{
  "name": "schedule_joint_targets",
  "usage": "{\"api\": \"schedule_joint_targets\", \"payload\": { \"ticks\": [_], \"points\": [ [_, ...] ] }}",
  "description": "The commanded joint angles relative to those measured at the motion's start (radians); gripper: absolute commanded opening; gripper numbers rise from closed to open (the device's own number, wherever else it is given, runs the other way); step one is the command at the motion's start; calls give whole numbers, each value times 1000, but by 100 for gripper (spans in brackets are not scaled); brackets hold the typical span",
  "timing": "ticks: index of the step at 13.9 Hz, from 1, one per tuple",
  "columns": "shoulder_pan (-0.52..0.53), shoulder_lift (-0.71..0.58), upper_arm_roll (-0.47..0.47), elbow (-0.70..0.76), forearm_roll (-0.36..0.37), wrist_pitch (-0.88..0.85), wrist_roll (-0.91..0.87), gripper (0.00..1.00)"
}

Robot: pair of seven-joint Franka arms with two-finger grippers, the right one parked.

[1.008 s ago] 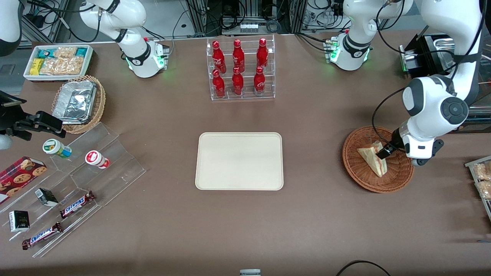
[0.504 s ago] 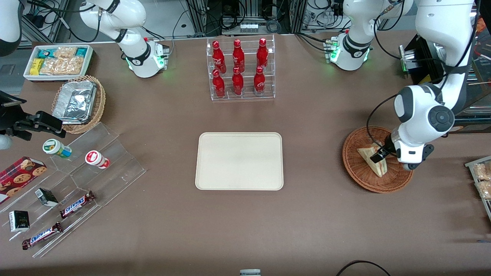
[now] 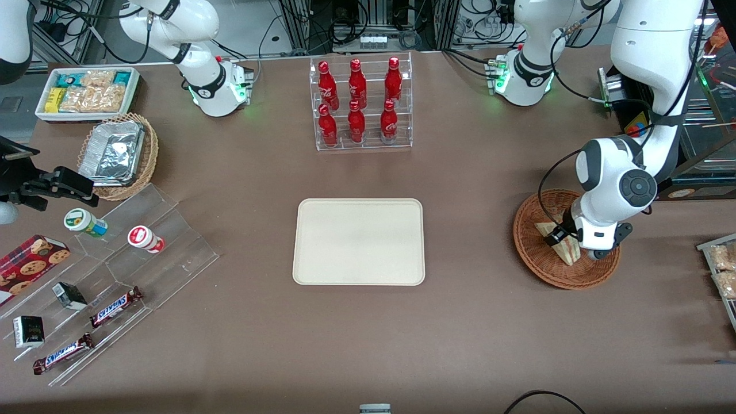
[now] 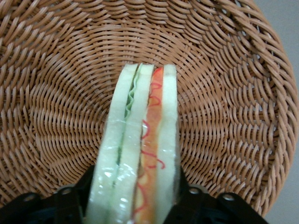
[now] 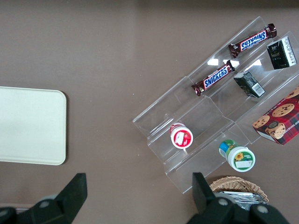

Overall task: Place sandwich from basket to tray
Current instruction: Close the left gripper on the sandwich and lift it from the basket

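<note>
The sandwich [image 3: 567, 251], a white bread wedge with red and green filling, stands on edge in the reddish-brown wicker basket [image 3: 532, 253] toward the working arm's end of the table. My left gripper [image 3: 559, 234] is low in the basket, open, astride the sandwich. In the left wrist view the sandwich [image 4: 140, 140] fills the gap of the gripper [image 4: 135, 189], with a black finger [image 4: 85, 184] close against each bread face. The cream tray [image 3: 359, 241] lies flat at the table's middle, beside the basket, with nothing on it. It also shows in the right wrist view [image 5: 28, 126].
A clear rack of red bottles [image 3: 359, 103] stands farther from the front camera than the tray. A clear stepped stand [image 3: 115, 276] with snack bars and cups, a tan basket of foil containers [image 3: 118, 155] and a white snack bin [image 3: 86, 92] lie toward the parked arm's end.
My gripper has moved along the sandwich toward the tray side and lower into the basket. The sandwich and basket have stayed in place.
</note>
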Motion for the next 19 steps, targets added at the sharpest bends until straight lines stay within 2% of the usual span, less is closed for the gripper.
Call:
{"api": "schedule_joint_targets", "payload": {
  "ticks": [1, 2, 3, 7, 10, 16, 19],
  "points": [
    [-5, -18, 3, -15, -2, 2, -8, 53],
    [-5, -24, 3, -13, -2, -5, -9, 43],
    [-4, -37, 3, -12, -2, -21, -9, 38],
    [-2, -142, 3, 32, -2, -202, -29, 38],
    [-52, -178, -5, 109, -2, -313, -60, 38],
    [-238, -117, -6, 238, -19, -336, -48, 37],
    [-286, -103, -9, 264, -22, -339, -49, 37]
  ]
}}
